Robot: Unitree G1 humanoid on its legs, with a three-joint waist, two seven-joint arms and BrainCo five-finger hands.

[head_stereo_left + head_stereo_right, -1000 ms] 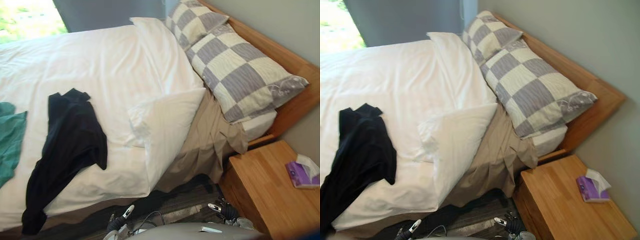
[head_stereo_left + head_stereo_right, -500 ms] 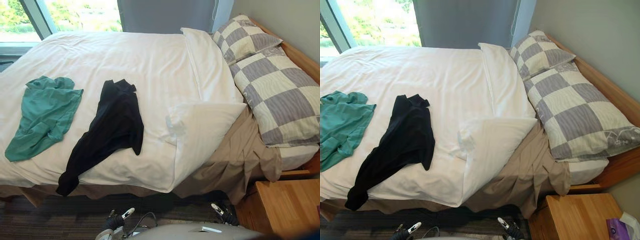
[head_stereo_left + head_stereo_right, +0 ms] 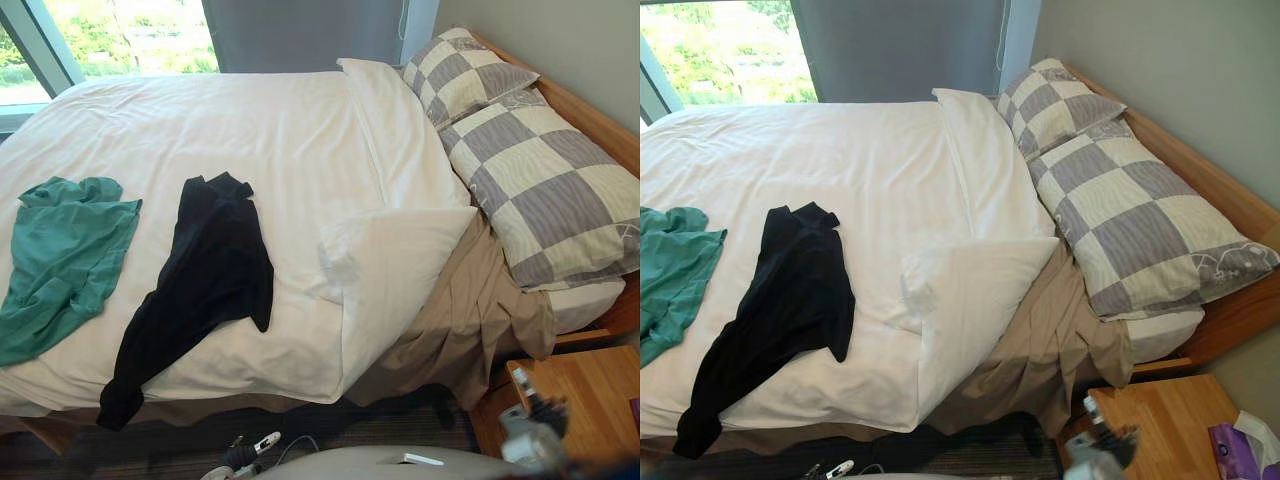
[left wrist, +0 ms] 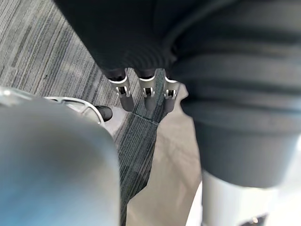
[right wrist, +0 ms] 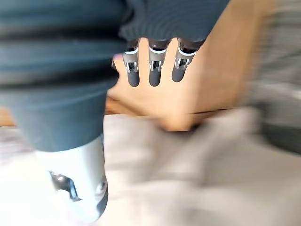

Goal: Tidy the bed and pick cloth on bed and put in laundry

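A black garment [image 3: 200, 270] lies crumpled on the white duvet [image 3: 260, 140], one sleeve trailing over the bed's near edge. To its left, also on the duvet, lies a green garment [image 3: 60, 255]. A corner of the white duvet is folded back at the near edge, and a tan sheet [image 3: 470, 320] hangs loose below it. My left hand [image 3: 245, 455] is low over the carpet in front of the bed, its fingers [image 4: 146, 94] straight and holding nothing. My right hand [image 3: 527, 440] is by the nightstand, fingers [image 5: 151, 70] straight and empty.
Two grey-and-cream checked pillows [image 3: 540, 200] lean on the wooden headboard [image 3: 590, 120]. A wooden nightstand [image 3: 1170, 420] at the lower right carries a purple tissue box [image 3: 1240, 445]. Striped carpet [image 4: 42, 52] runs along the bed's near side. A window [image 3: 120, 30] is beyond the bed.
The camera has swung left, so the green garment and the window came into view. My right hand has risen beside the nightstand. The clothes have not moved.
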